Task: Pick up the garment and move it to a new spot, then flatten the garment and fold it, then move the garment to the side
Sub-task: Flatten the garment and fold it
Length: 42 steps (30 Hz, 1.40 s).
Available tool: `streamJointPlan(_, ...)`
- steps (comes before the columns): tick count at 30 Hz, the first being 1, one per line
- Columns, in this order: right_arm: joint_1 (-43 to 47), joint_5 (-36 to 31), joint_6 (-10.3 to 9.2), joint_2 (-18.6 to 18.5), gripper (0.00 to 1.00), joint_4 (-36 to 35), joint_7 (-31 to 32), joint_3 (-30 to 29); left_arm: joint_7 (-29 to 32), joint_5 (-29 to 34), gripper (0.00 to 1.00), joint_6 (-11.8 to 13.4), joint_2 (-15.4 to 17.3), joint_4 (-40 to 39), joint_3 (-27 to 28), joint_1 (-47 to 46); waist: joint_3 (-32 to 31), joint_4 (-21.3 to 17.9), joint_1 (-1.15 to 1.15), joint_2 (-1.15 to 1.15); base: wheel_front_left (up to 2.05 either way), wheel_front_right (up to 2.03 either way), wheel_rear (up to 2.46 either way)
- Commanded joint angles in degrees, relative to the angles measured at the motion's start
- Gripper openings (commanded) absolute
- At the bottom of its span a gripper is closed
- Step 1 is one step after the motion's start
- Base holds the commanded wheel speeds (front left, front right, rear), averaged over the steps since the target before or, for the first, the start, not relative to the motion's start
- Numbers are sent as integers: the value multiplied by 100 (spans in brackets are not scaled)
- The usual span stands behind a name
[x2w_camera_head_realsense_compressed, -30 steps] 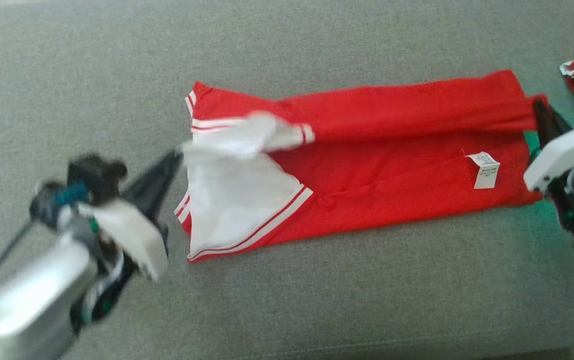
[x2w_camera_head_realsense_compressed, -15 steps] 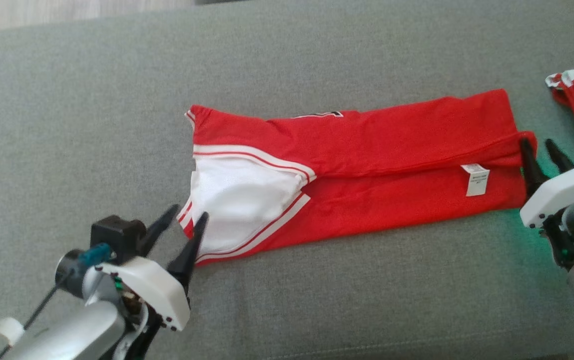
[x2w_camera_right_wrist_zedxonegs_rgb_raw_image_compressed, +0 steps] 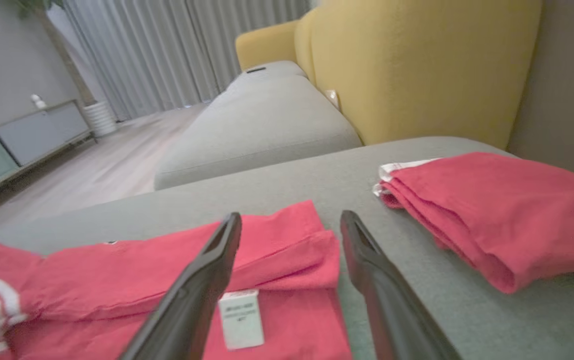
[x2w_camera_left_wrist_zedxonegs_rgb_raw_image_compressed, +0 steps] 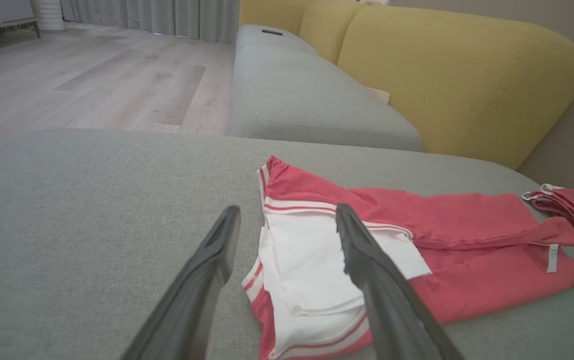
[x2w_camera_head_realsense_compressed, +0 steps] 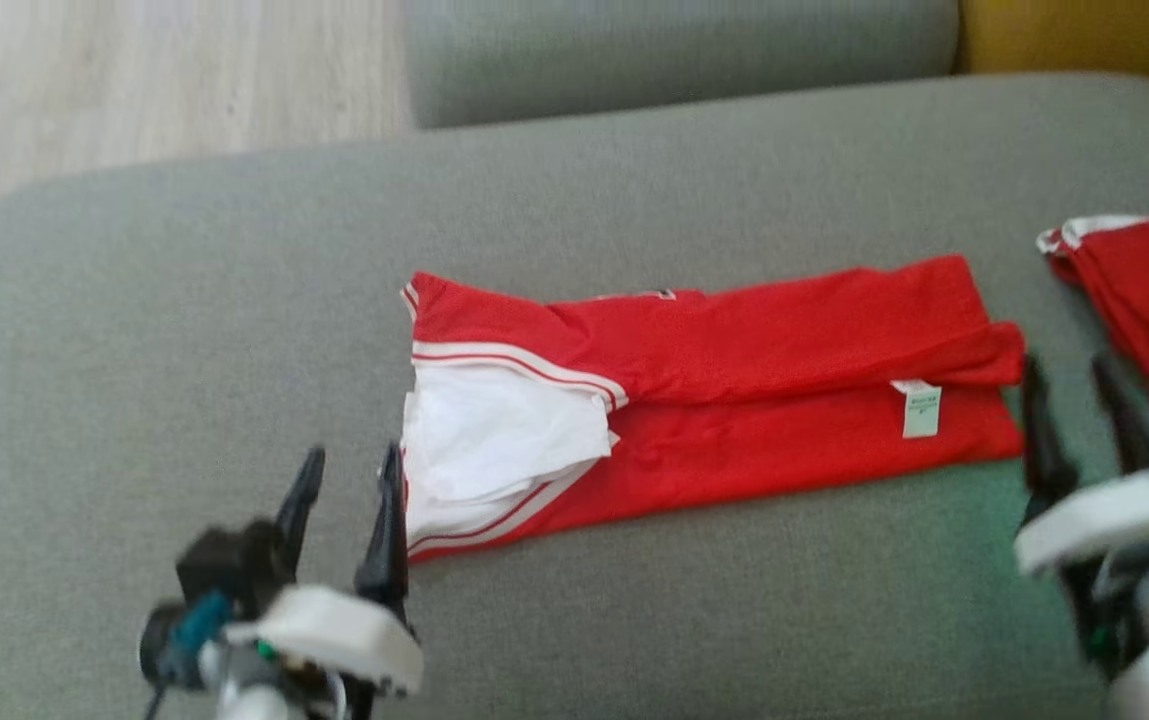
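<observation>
Head view: garment (x2w_camera_head_realsense_compressed: 734, 400) lies as long folded strip on grey sofa seat (x2w_camera_head_realsense_compressed: 184, 330). left gripper (x2w_camera_head_realsense_compressed: 352, 455) and right gripper (x2w_camera_head_realsense_compressed: 1069, 368) were pinching its ends a second ago; now spread, off cloth.
Left wrist view: fingers apart, white-lined end released.
Right wrist view: same at label (x2w_camera_right_wrist_zedxonegs_rgb_raw_image_compressed: 241, 320) end.
Lengthwise fold looks done; cross fold likely next.

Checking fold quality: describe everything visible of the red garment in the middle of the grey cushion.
The red garment is a soft-looking piece folded lengthwise into a long band, lying flat across the grey cushion. Its left end shows a white panel edged with red and white stripes; a white care label sits near its right end. The upper layer overlaps the lower one unevenly. The open left gripper and right gripper flank its ends, gripping nothing.
</observation>
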Motion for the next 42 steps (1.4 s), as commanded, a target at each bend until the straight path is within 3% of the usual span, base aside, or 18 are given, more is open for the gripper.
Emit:
streamJointPlan(1,249,-154,37,69,100,-316,-66,15,-68,184,100,-94,-37,-189,375,-36,-222,47,0,0,0,0,0)
streamJointPlan(8,1225,-718,37,520,100,-1067,-67,-474,-69,1302,100,-620,-735,-64,1130,798,-504,193,0,0,0,0,0)
streamJointPlan(11,1445,-832,37,631,100,-1176,-67,-619,-69,1862,100,-850,-996,-48,1355,1048,-530,325,0,0,0,0,0)
streamJointPlan(16,1550,-879,37,674,100,-1163,-67,-758,-69,2276,100,-1138,-1263,-64,1569,1249,-509,505,0,0,0,0,0)
streamJointPlan(24,860,-919,37,657,100,-314,324,-1298,-70,2638,100,-1515,-1544,-26,1707,1292,-347,678,0,0,0,0,0)
streamJointPlan(29,-202,-938,37,477,100,462,1189,-1505,-70,2781,100,-1686,-1667,-39,1764,1159,7,702,0,0,0,0,0)
streamJointPlan(37,-1002,-1230,37,233,100,1485,1895,-1791,-70,2852,100,-1793,-1751,-25,1794,968,342,722,0,0,0,0,0)
streamJointPlan(42,-1181,-1383,37,388,100,1973,2189,-1748,-70,2864,100,-1826,-1776,9,1826,888,423,724,0,0,0,0,0)
